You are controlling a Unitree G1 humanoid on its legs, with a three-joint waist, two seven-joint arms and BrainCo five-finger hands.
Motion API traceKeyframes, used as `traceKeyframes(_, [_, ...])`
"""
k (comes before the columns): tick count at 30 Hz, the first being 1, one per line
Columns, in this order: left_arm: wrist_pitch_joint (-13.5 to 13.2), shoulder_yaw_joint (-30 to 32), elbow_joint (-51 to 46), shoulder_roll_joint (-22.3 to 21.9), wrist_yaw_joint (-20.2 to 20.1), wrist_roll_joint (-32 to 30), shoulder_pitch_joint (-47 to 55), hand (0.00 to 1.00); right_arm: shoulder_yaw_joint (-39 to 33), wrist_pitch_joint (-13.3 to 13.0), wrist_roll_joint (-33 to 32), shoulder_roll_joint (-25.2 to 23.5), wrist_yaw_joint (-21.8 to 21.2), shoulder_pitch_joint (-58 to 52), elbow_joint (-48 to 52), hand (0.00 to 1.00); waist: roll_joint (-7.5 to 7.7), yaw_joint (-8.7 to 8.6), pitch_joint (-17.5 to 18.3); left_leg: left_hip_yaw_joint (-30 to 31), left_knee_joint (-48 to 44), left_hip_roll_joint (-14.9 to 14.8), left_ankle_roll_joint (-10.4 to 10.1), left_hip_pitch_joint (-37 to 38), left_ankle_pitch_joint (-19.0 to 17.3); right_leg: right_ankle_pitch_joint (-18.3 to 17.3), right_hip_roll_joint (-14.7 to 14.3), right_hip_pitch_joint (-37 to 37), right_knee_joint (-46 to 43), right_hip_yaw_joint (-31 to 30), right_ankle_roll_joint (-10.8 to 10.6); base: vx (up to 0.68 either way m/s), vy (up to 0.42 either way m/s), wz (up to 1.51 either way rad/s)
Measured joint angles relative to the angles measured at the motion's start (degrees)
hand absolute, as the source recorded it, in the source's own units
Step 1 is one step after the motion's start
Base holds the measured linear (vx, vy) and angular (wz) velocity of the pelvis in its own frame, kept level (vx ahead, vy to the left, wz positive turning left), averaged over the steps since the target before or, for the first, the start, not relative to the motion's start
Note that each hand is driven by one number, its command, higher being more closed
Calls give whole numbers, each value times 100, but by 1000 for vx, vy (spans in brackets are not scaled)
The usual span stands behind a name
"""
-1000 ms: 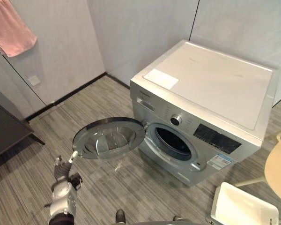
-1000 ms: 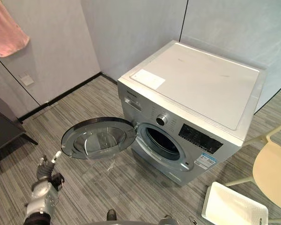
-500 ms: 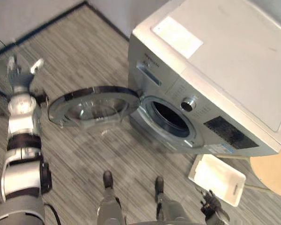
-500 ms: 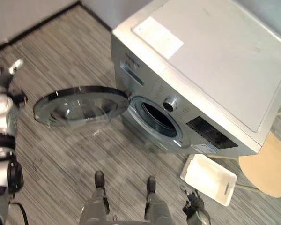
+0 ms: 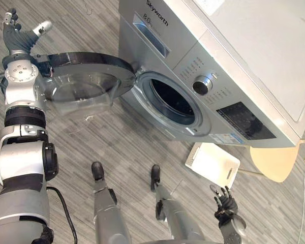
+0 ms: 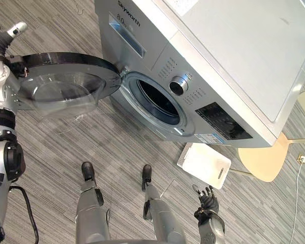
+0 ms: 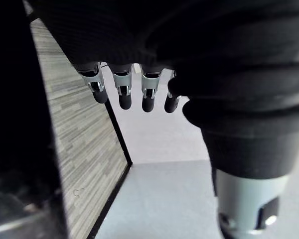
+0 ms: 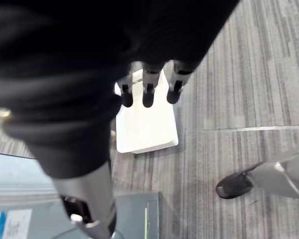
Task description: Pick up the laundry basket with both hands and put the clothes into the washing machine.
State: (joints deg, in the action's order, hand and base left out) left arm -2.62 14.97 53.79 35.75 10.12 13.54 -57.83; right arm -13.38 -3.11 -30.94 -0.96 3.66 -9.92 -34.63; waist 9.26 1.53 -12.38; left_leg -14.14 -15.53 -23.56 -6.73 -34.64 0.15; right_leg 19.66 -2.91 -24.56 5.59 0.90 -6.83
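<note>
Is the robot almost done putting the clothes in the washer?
Yes, nearly. The door of the washing machine stands open. Both hands are open and hold nothing: the left hand is up by the door, the right hand low near the white basket on the floor. The basket is empty, and closing the door is left.

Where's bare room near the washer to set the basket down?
Free: floor before the drum opening, between the open door and the white basket; also the washing machine's top. Crowded: the basket's right side, where the chair stands close.
</note>
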Motion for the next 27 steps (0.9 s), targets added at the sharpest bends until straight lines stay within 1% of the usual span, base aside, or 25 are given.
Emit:
traceKeyframes(1, [-16,60,-3,-67,-10,93,143,0,-2,20,0,0,-1,-4,-31,0,-2,11,-1,-44,-27,-10,-4,59,-47,-39,5,62,0,-30,42,-9,25,-10])
traceKeyframes(2, [-16,167,-2,-250,-18,293,438,0,-20,72,4,0,1,-17,-93,0,4,4,3,-99,-96,25,-19,190,-114,-201,28,211,0,-55,186,10,1,5])
traceKeyframes(3, [-15,235,4,-478,-70,546,750,0,-42,126,11,1,6,-48,-128,0,19,-1,14,-186,-121,93,-24,334,-138,-452,115,348,-12,-51,218,38,-25,17])
traceKeyframes(4, [-33,329,-50,-776,-194,717,1124,0,-66,143,13,2,5,-59,-240,0,55,16,48,-300,-146,208,-39,501,-159,-906,256,471,-124,-76,283,44,-42,19])
traceKeyframes(5, [-13,326,-18,-917,-247,712,1324,0,-92,179,43,3,6,-50,-297,0,59,29,79,-346,-150,271,-43,576,-162,-1165,326,514,-177,-84,287,37,-84,6])
traceKeyframes(6, [-6,343,-12,-1161,-275,719,1698,0,-164,219,124,22,7,5,-365,0,-74,57,145,-378,-137,262,-45,650,-161,-1221,317,520,-243,-87,285,12,-103,-7])
traceKeyframes(7, [28,330,64,-1541,-379,719,2160,0,-297,240,236,24,7,59,-515,0,-223,66,248,-473,-41,258,-56,814,-143,-1306,315,563,-323,-94,284,25,-128,-12])
traceKeyframes(8, [42,263,156,-1898,-463,685,2553,0,-496,253,297,19,1,125,-720,0,-321,74,307,-605,143,301,-92,1099,-107,-1357,345,655,-416,-116,273,31,-97,-4])
traceKeyframes(9, [90,145,264,-2065,-491,598,2703,0,-596,261,361,26,2,135,-820,0,-362,67,347,-638,278,351,-121,1238,-62,-1390,370,707,-443,-118,267,49,-83,5])
traceKeyframes(10, [230,-196,535,-2369,-496,409,2994,0,-763,294,460,34,4,180,-1009,0,-414,-21,399,-659,569,481,-129,1508,34,-1443,429,840,-456,-122,256,42,-44,8])
traceKeyframes(12, [395,-645,857,-2786,-521,39,3440,0,-913,328,489,26,-5,304,-1316,0,-394,-259,441,-697,1129,717,-118,1931,250,-1502,507,951,-488,-192,241,34,-11,-5])
traceKeyframes(13, [494,-1000,972,-3049,-543,-86,3627,0,-998,358,601,21,-10,339,-1469,0,-376,-379,475,-790,1542,869,-91,2171,422,-1518,552,946,-522,-276,218,26,37,-21])
traceKeyframes(14, [547,-1404,1031,-3242,-624,-144,3693,0,-1086,365,690,20,-15,335,-1602,0,-386,-441,481,-904,1867,976,-63,2379,580,-1534,592,949,-556,-339,184,27,49,-24])
traceKeyframes(15, [568,-1610,1034,-3302,-655,-207,3689,0,-1134,371,700,15,-17,324,-1661,0,-389,-477,483,-977,1984,1016,-50,2475,648,-1539,605,952,-567,-392,167,29,74,-30])
traceKeyframes(16, [571,-1994,1033,-3351,-713,-337,3666,0,-1161,380,734,15,-25,321,-1764,0,-398,-584,488,-1039,2088,1072,-49,2618,747,-1524,629,1001,-574,-481,109,26,52,-31])
traceKeyframes(17, [572,-2258,1032,-3337,-763,-426,3648,0,-1161,393,787,10,-37,302,-1823,0,-396,-676,499,-1135,2089,1109,-61,2734,753,-1522,660,1063,-578,-560,105,43,59,-38])
traceKeyframes(18, [570,-2493,1028,-3348,-763,-547,3608,0,-1177,417,862,14,-66,241,-1839,0,-428,-761,534,-1203,2089,1169,-38,2868,738,-1519,704,1140,-577,-645,89,43,45,-30])
traceKeyframes(19, [568,-2593,1024,-3372,-760,-587,3572,0,-1216,422,887,14,-87,204,-1839,0,-461,-789,559,-1255,2090,1187,-20,2919,726,-1521,716,1162,-578,-697,86,57,51,-32])
traceKeyframes(21, [557,-2732,988,-3380,-742,-664,3373,0,-1402,427,906,22,-126,76,-1853,0,-661,-956,690,-1308,2090,1234,6,2954,686,-1517,756,1174,-548,-750,76,62,29,-15])
traceKeyframes(22, [529,-2776,977,-3365,-734,-664,3324,0,-1433,429,906,31,-125,54,-1866,0,-711,-1017,710,-1309,2091,1238,6,2956,685,-1517,759,1176,-544,-751,75,55,3,-2])
traceKeyframes(25, [428,-2837,966,-3370,-708,-631,3143,0,-1663,436,921,94,-115,16,-2141,0,-874,-1056,739,-1268,2096,1235,-1,3096,679,-1518,758,1348,-491,-724,75,50,-16,1])
traceKeyframes(27, [360,-2834,965,-3387,-683,-579,3163,0,-1681,434,921,131,-114,-41,-2202,0,-906,-1073,733,-1248,2098,1234,-7,3196,655,-1520,769,1508,-417,-679,75,23,-8,14])
